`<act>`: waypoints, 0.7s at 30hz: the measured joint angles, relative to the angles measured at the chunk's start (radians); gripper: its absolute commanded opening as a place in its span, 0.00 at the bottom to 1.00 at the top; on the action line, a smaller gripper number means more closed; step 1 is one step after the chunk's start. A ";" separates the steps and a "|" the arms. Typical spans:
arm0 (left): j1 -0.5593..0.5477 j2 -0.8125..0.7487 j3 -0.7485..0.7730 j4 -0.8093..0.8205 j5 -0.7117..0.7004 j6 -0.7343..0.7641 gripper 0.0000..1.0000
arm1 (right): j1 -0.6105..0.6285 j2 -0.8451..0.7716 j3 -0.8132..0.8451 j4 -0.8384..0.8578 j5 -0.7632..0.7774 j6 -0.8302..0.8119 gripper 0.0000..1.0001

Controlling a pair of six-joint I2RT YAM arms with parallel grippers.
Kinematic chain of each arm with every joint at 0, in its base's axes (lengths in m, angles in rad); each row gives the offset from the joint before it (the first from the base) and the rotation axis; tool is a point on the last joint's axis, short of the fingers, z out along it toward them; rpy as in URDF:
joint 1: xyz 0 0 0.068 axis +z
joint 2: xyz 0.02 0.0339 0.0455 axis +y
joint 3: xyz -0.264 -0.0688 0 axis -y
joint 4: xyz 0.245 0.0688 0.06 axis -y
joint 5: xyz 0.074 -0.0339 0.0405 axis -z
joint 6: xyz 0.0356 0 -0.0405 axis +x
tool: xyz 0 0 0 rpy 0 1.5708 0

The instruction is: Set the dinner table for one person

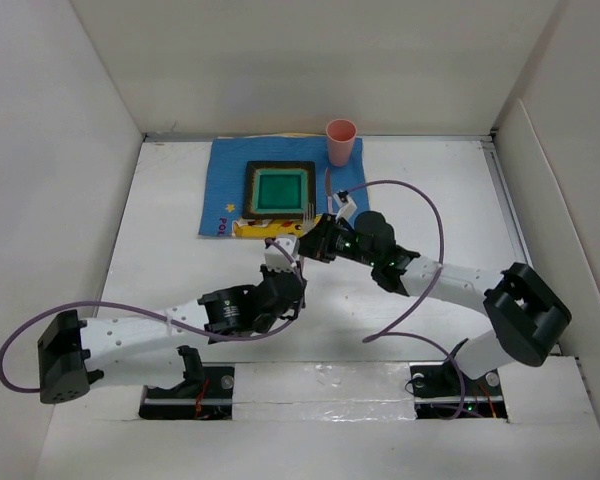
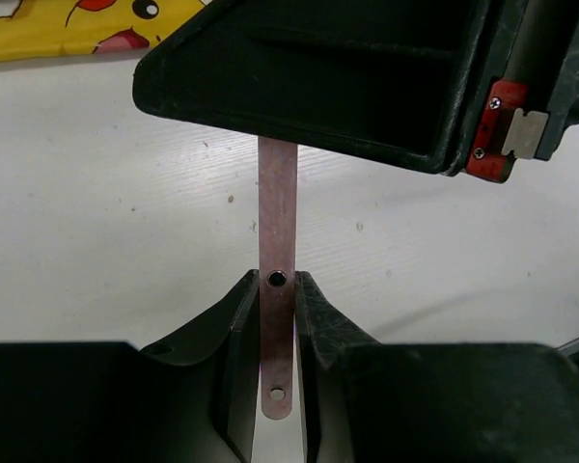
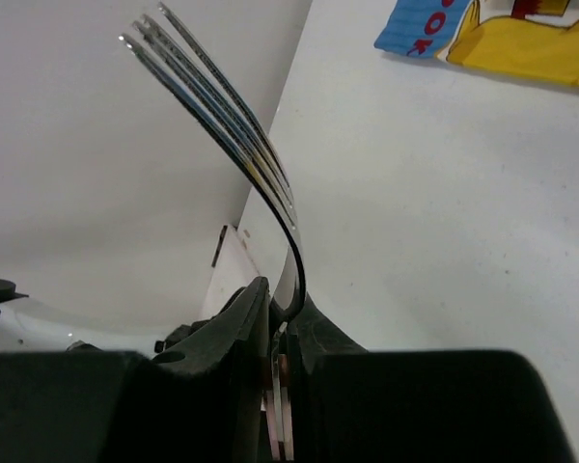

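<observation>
A fork with a copper-coloured handle (image 2: 277, 207) is held in the air between both grippers, above the white dinner table (image 1: 460, 200). My left gripper (image 2: 277, 280) is shut on the end of the handle, its jaws pressed against both narrow edges. My right gripper (image 3: 282, 294) is shut on the fork's neck, and the shiny tines (image 3: 234, 125) curve up out of it. In the top view, the left gripper (image 1: 285, 252) and the right gripper (image 1: 316, 240) meet tip to tip just in front of the placemat. The right gripper's black body (image 2: 347, 77) fills the top of the left wrist view.
A blue placemat (image 1: 230, 180) with a yellow cartoon print lies at the back of the table. A dark-rimmed square green plate (image 1: 279, 190) sits on it, with a pink cup (image 1: 340, 141) at its far right corner. White walls enclose the table.
</observation>
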 measured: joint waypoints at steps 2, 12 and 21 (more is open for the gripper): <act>-0.015 0.004 0.000 -0.013 -0.016 -0.013 0.00 | -0.001 -0.014 -0.016 -0.002 -0.001 0.002 0.38; 0.027 -0.018 0.000 0.055 -0.060 -0.011 0.00 | -0.134 -0.257 -0.045 -0.108 0.010 -0.072 0.54; 0.376 0.143 0.113 0.158 0.122 0.068 0.00 | -0.340 -0.446 -0.140 -0.238 0.120 -0.214 0.53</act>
